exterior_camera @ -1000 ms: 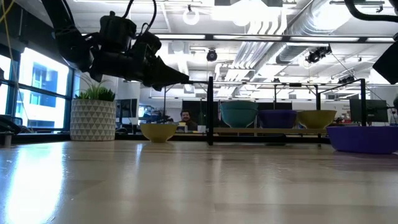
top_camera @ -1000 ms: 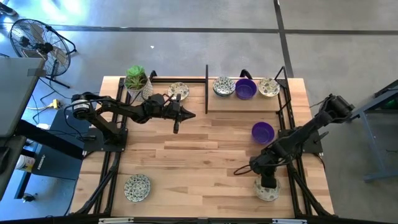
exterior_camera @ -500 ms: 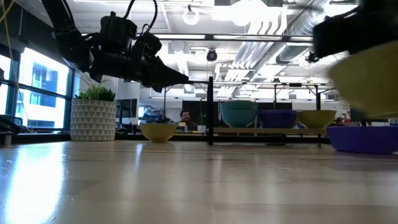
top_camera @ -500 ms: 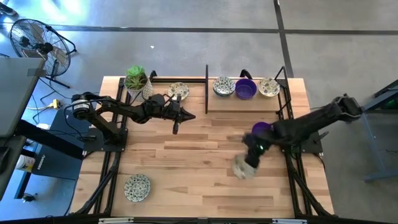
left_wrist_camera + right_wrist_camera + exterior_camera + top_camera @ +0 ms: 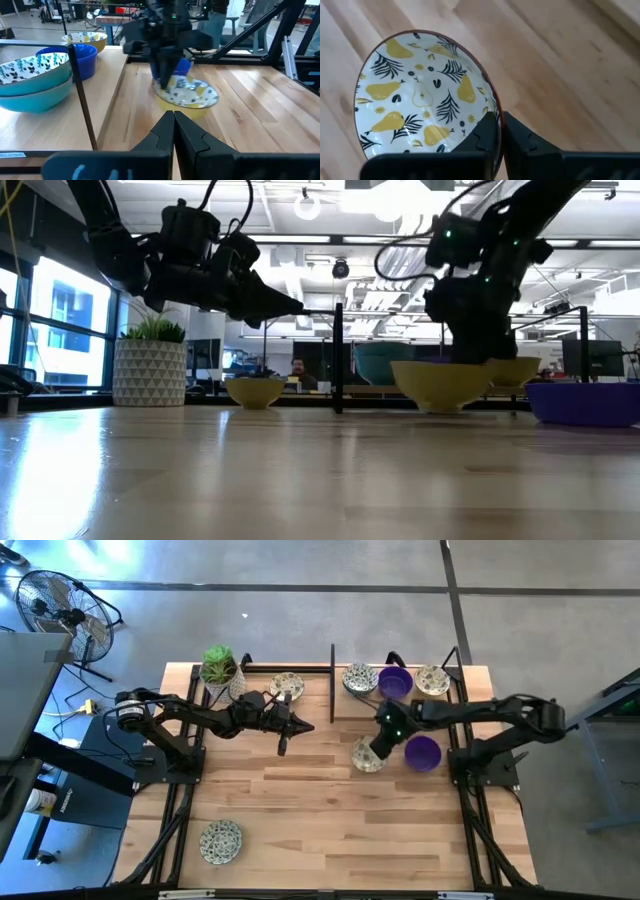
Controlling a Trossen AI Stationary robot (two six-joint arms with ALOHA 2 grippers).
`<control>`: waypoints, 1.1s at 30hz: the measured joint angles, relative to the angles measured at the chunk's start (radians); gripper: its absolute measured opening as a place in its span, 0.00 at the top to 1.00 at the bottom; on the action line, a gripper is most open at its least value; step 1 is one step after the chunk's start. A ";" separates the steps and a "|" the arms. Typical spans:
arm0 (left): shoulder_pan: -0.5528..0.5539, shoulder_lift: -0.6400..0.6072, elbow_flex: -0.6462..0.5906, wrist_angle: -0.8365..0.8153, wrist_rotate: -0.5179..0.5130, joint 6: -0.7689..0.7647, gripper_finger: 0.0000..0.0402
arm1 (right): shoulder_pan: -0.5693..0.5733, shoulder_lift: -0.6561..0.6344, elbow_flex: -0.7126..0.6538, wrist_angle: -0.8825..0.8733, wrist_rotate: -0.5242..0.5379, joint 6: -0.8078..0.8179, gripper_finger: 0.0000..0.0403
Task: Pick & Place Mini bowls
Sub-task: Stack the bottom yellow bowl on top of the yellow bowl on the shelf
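Right claw [image 5: 372, 752]: we see it pinched shut on the rim of a pear bowl [image 5: 366, 756]; in the right wrist view one finger is inside the rim and one outside.
Pear bowl: it sits low over the counter [image 5: 300, 810], near the middle. We cannot tell if it touches the wood.
Which way: the bowl hangs just under the right claw, on the side toward the left arm.
Shelf [image 5: 390, 706]: it lies just behind the bowl, at the back edge, with four bowls on it.
Purple bowl [image 5: 423, 752]: it is right beside the pear bowl, on the right arm's side.
Left claw [image 5: 283, 745]: shut, holding nothing, up in the air near the back left.
Nearer arm: the right one has the bowl, so we think the shelf trip is its job.
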State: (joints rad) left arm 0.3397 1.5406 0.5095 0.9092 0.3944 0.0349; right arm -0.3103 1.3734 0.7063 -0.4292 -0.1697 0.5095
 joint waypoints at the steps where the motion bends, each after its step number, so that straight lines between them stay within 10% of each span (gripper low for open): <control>1: 0.000 0.000 0.000 0.000 0.006 -0.004 1.00 | -0.019 0.006 0.000 -0.006 -0.010 -0.015 0.97; 19: 0.000 0.000 0.000 0.000 0.011 0.004 1.00 | -0.082 0.016 0.000 -0.051 0.080 -0.085 0.83; 33: 0.000 0.000 0.000 0.000 0.010 0.005 1.00 | 0.060 -0.250 0.000 -0.068 0.254 -0.212 0.64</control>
State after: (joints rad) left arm 0.3397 1.5406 0.5095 0.9096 0.4046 0.0395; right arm -0.2500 1.1233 0.7063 -0.4967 0.0843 0.2972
